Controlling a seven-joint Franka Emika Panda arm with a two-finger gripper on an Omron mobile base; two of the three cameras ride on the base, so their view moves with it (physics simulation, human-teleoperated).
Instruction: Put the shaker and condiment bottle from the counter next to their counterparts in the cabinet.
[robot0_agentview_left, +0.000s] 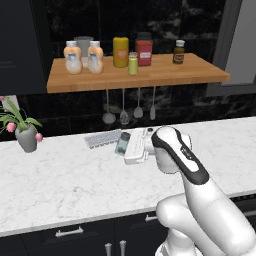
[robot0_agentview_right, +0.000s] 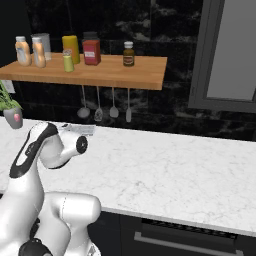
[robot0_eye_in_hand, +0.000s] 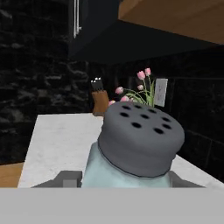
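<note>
Nearest, at the centre of the left base view, the white arm's two-finger gripper (robot0_agentview_left: 126, 145) is closed on the one small pale teal glass shaker (robot0_agentview_left: 122, 143) with its dark grey perforated cap; the hand view has that cap at lower centre, a dark finger tip (robot0_eye_in_hand: 65, 178) close against either side of the glass. The shaker hangs just above the broad white marble counter (robot0_agentview_left: 65, 185), beside one grey ridged mat (robot0_agentview_left: 102, 138). Bare marble runs wide to the right and toward the front edge. At far left stands one grey vase of pink flowers (robot0_agentview_left: 26, 136). Higher and farther, on the light-brown wooden shelf (robot0_agentview_left: 165, 72), stand two squat orange bottles with white caps (robot0_agentview_left: 73, 58) (robot0_agentview_left: 95, 58), side by side with a gap between them, and one yellow-green shaker with a silver cap (robot0_agentview_left: 132, 64). The shelf's right end lies open.
</note>
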